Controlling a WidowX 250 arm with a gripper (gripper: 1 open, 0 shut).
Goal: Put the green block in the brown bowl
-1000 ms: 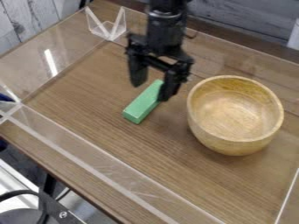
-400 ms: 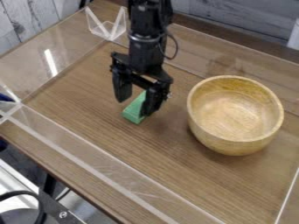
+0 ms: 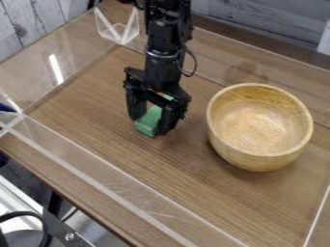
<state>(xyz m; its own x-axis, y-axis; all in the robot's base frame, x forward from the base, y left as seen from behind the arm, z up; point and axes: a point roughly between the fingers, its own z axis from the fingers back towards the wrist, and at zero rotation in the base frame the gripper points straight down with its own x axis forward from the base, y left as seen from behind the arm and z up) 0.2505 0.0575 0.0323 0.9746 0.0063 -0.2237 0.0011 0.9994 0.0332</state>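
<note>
The gripper (image 3: 153, 118) is standing nose-down over the green block (image 3: 151, 120), its dark fingers (image 3: 133, 106) spread wide and straddling the bar on either side, nothing clamped yet. The block is lying flat on the wooden table (image 3: 154, 183), to the left of the brown bowl (image 3: 261, 124) and clearly apart from its rim. The bowl is sitting empty. This looks like the grasping step: the tool is framing the block but not pinching it. Next, I reckon, the fingers need closing squarely on the bar's narrow sides, then lifting it clear and carrying it rightward over the bowl's thick rim before letting go.
</note>
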